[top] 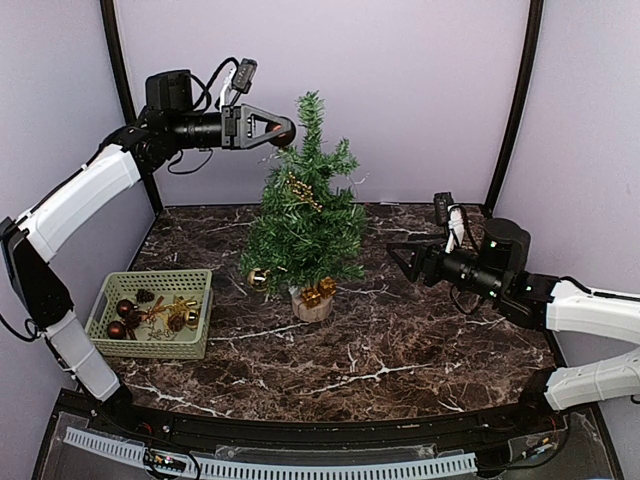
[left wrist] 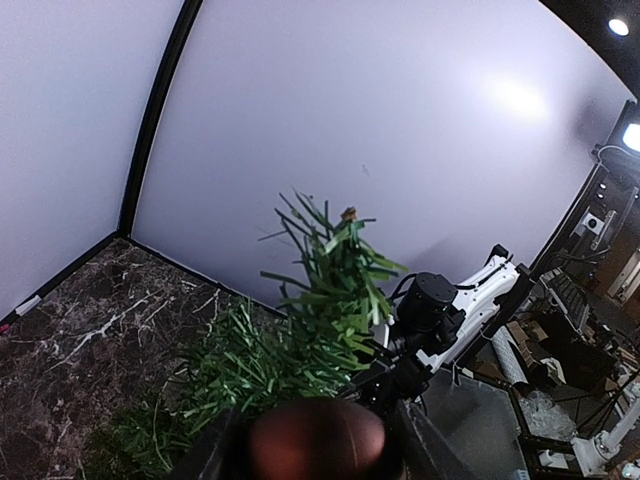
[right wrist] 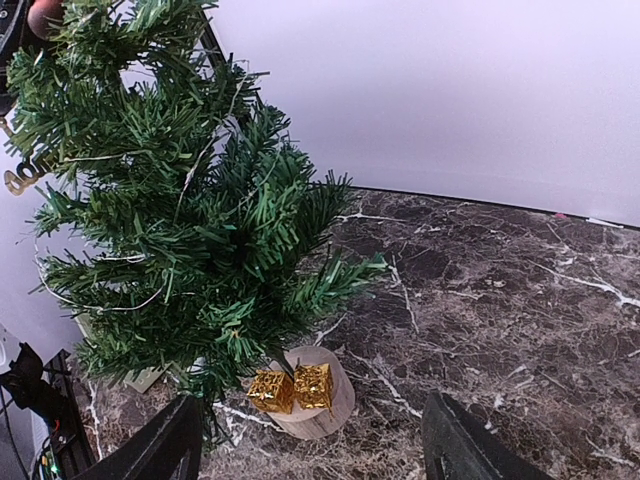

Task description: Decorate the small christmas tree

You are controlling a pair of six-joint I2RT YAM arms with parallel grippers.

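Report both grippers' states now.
Left gripper: closed on a dark red round glossy bauble.
Right gripper: open, holding nothing.

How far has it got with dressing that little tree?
Partly done. The small green bristly christmas tree already carries a gold ball, a gold trinket higher up and two gold gift boxes at its stump. The left claw holds a dark red shiny ball near the treetop. More baubles wait in the pale green plastic basket; the right claw is open, empty.
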